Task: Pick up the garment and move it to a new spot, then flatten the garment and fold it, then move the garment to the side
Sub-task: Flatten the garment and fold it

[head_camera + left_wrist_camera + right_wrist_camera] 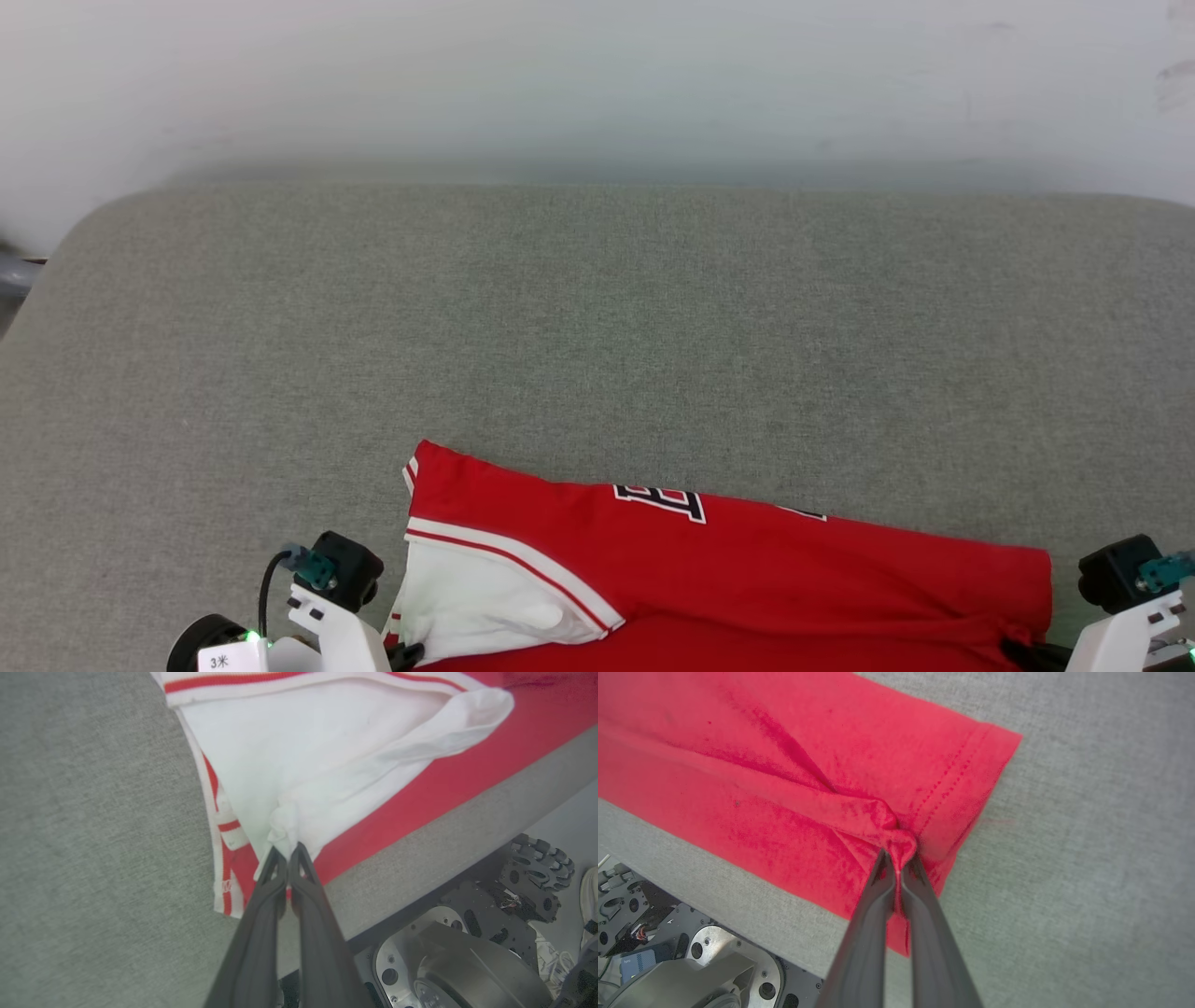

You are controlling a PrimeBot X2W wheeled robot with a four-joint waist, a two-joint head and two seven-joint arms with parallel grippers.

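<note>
"Starting at the lower left of the head view, what has the left claw point(407, 653) got?"

"It is closed on a bunch of white cloth at the garment's point(728, 569) sleeve end. In the left wrist view its two fingers point(261, 914) meet, with the sleeve point(327, 765) puckered between their tips."

"And where does the garment lie?"

"On the grey table point(597, 327), as a long red band across the bottom of the head view, from lower centre to lower right. Its long axis runs left to right, from one claw to the other, and the upper edge dips a little toward the right. Black, white-edged lettering point(661, 502) peeps over that upper edge. The wrist views show its near edge just inside the table's near edge, with a thin grey strip between."

"The right claw point(1019, 649)?"

"Closed as well, at the lower right, pinching a twist of red cloth just beside the stitched hem point(957, 779)."

"So which arm is nearer?"

"Neither. Each holds its own end, and the cloth between them lies on the table rather than hanging."

"What does the next move turn on, then?"

"On letting go, I'd judge. Both claws are to open now and leave the band lying where it is. The open table lies up the frame. The near edge is close behind the garment, so a pull toward the bottom of the frame could drag cloth over it."
</note>
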